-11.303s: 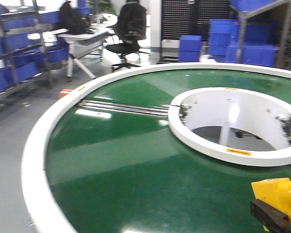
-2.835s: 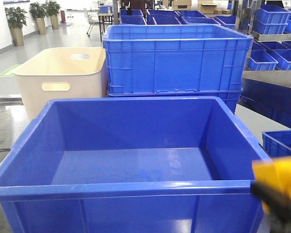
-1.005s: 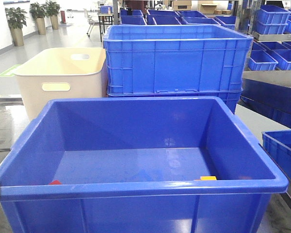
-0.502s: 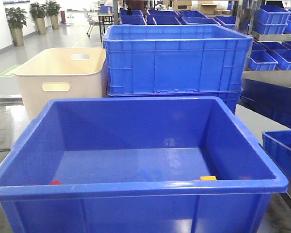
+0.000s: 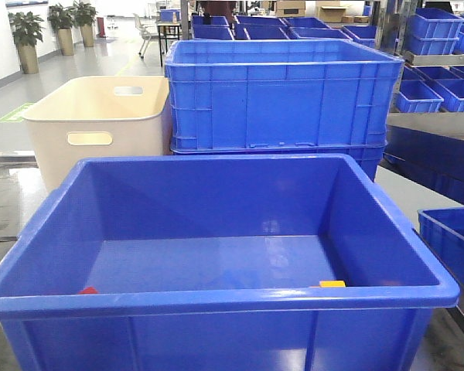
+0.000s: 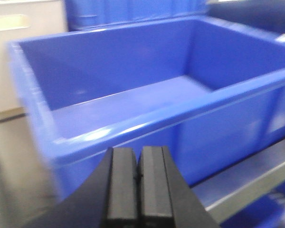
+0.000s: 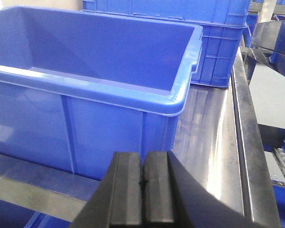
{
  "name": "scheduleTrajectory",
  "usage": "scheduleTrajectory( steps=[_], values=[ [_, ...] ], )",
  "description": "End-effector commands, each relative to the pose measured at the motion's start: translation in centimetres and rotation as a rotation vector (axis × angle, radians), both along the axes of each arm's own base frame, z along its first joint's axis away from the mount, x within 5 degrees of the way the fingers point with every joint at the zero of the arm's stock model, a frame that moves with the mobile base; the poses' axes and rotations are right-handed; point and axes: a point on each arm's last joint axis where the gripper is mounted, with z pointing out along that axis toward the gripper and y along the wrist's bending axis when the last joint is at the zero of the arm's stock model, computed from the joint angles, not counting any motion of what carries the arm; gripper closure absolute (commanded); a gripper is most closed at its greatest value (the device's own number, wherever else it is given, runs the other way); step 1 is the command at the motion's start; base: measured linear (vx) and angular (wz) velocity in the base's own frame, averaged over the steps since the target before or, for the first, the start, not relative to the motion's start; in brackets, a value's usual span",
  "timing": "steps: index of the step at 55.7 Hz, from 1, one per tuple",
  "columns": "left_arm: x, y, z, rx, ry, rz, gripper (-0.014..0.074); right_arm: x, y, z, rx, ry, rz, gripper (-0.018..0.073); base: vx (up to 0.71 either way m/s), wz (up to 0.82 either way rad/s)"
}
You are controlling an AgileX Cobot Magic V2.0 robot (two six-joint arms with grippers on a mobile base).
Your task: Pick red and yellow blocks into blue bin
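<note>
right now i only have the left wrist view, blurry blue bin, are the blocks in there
Observer: Yes. Front view shows the red block on the blue bin floor, near-left corner.
Operator: and the yellow one
Observer: The yellow block lies near-right, mostly hidden by the rim.
Operator: right gripper holding anything
Observer: No. The right gripper is shut and empty, outside the bin.

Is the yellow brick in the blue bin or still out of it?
In. The yellow brick lies on the blue bin's floor near the front wall, only its top showing above the rim.
</note>
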Motion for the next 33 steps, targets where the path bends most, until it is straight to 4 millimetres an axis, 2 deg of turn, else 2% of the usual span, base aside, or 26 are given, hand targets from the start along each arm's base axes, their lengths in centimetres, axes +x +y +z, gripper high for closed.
scheduleTrajectory(
  steps=[1, 8, 15, 22, 33],
  values=[
    [-0.5, 1.1, -0.1, 0.017, -0.145, 0.101, 0.0597, 0.1, 0.0, 1.4, 0.010, -0.095, 0.006, 0.0570, 0.00, 0.00],
    [-2.2, 2.5, -5.0, -0.045, -0.272, 0.233, 0.0597, 0.1, 0.0, 1.4, 0.010, -0.095, 0.006, 0.0570, 0.00, 0.00],
    [-3.7, 3.2, -9.8, -0.062, -0.352, 0.295, 0.0596, 0.1, 0.0, 1.4, 0.010, -0.095, 0.006, 0.0570, 0.00, 0.00],
    [-2.7, 3.2, -13.4, -0.038, -0.281, 0.321, 0.0596, 0.1, 0.0, 1.4, 0.009, -0.091, 0.005, 0.0570, 0.00, 0.00],
    [-2.7, 3.2, -13.8, -0.014, -0.281, 0.320, 0.0596, 0.1, 0.1, 1.4, 0.010, -0.095, 0.006, 0.0570, 0.00, 0.00]
  ],
)
